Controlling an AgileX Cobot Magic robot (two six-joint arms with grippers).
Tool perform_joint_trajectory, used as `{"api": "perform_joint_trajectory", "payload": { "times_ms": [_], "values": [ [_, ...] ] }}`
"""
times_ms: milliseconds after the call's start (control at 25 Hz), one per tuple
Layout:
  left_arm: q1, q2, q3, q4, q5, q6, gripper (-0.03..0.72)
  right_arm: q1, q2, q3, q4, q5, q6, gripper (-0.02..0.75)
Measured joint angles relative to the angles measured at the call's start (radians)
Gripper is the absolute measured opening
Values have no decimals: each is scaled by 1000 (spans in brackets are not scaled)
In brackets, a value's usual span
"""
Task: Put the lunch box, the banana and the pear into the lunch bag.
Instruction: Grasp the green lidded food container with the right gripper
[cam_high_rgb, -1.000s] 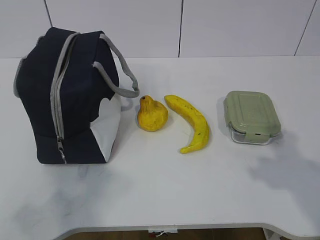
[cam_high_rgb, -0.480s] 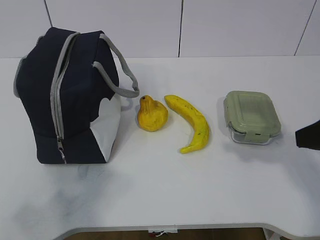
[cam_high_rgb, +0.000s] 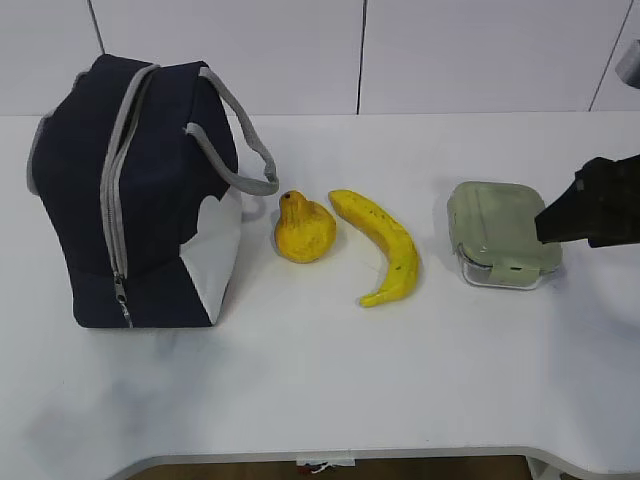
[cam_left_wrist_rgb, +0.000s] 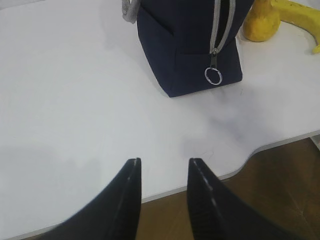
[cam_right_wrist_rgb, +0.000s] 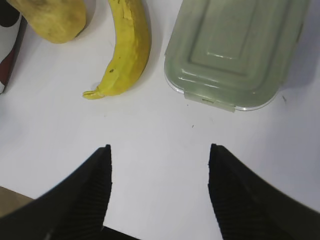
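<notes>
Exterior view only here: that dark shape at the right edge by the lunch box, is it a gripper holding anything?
Observer: No. The right wrist view shows the right gripper with its jaws wide apart over the table, and the lunch box ahead of them, untouched.
Operator: And the left arm? I can't see it at all.
Observer: The left gripper hangs near the table's front edge, jaws apart and empty, facing the lunch bag.
Operator: Does the zipper have a pull to grab?
Observer: Yes, a metal ring hangs at the zipper's low end.
</notes>
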Motion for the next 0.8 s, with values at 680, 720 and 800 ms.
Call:
{"api": "perform_joint_trajectory", "payload": {
  "times_ms": [680,720,800],
  "values": [
    [0,0,0,0,0,0,235,-275,219,-229,116,191,-125,489],
    [0,0,0,0,0,0,236,-295,234,-238,154,206,-147,489],
    [0,0,0,0,0,0,236,-328,280,-263,220,243,-193,489]
  ]
}}
